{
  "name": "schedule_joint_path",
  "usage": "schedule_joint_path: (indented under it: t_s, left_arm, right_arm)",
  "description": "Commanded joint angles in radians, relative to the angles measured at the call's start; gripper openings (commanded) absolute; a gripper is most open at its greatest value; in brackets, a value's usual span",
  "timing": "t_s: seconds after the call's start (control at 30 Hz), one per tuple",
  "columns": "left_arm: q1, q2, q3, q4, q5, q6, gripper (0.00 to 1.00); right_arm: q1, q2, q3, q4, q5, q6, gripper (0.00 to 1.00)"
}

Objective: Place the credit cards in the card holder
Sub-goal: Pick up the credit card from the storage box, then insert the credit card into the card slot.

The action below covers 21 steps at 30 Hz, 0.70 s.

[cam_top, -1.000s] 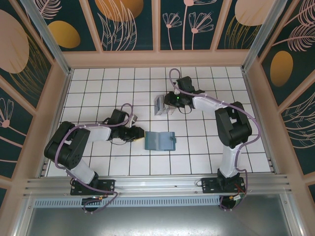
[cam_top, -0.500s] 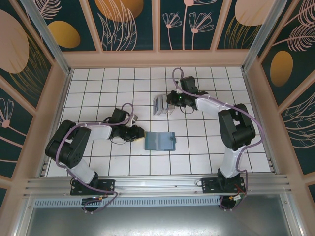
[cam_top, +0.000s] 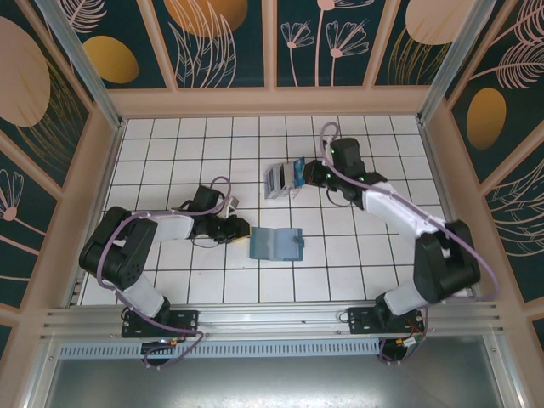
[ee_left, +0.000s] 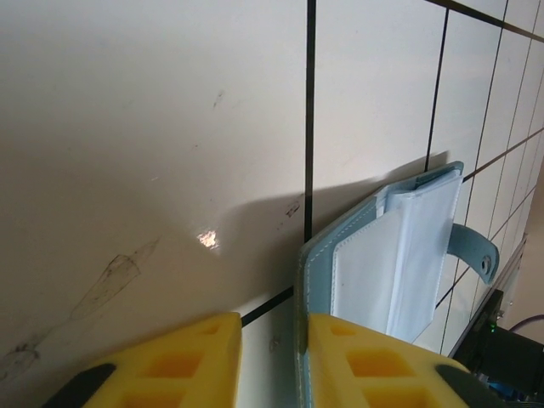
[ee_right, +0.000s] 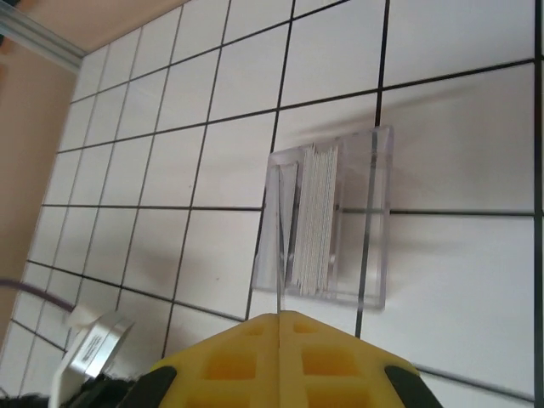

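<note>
The teal card holder [cam_top: 276, 244] lies open on the white tiles in front of the middle. My left gripper [cam_top: 238, 229] sits low at its left edge. In the left wrist view the jaws [ee_left: 274, 327] stand a little apart; the right finger rests on the card holder's [ee_left: 365, 263] stitched cover and bare floor shows in the gap. The stack of credit cards [ee_right: 316, 217] stands on edge in a clear box [cam_top: 276, 181]. My right gripper [cam_top: 303, 172] hovers just right of the box, shut [ee_right: 279, 316] on one credit card [ee_right: 279, 255] seen edge-on.
Peach wooden walls [cam_top: 272, 102] ring the tiled floor on all sides but the front. The clear box's walls [ee_right: 374, 221] rise around the stack. A silver camera sits on the left gripper.
The right gripper closed on a card and drew back to the right from over the box, the arm stretching out. The left arm and card holder stayed put.
</note>
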Motion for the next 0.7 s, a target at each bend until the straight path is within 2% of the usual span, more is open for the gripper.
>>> schedule_joint_path:
  t_s: [0.0,0.13,0.3,0.67]
  left_arm:
    - [0.0,-0.004,0.015,-0.042,-0.013,0.015,0.33]
    - [0.0,-0.006,0.016,-0.065,-0.034,0.025,0.34]
    - [0.0,-0.009,0.021,-0.098,-0.03,0.047,0.32]
    - [0.001,0.009,-0.005,-0.057,-0.01,0.029,0.26]
  right_arm:
    - [0.07,-0.125,-0.152,0.02,0.012,0.082,0.0]
    - [0.161,-0.211,-0.371,0.218,-0.101,0.213,0.0]
    - [0.228,-0.162,-0.507,0.428,-0.239,0.301,0.0]
    - [0.206,-0.006,-0.594,0.575,-0.342,0.322,0.0]
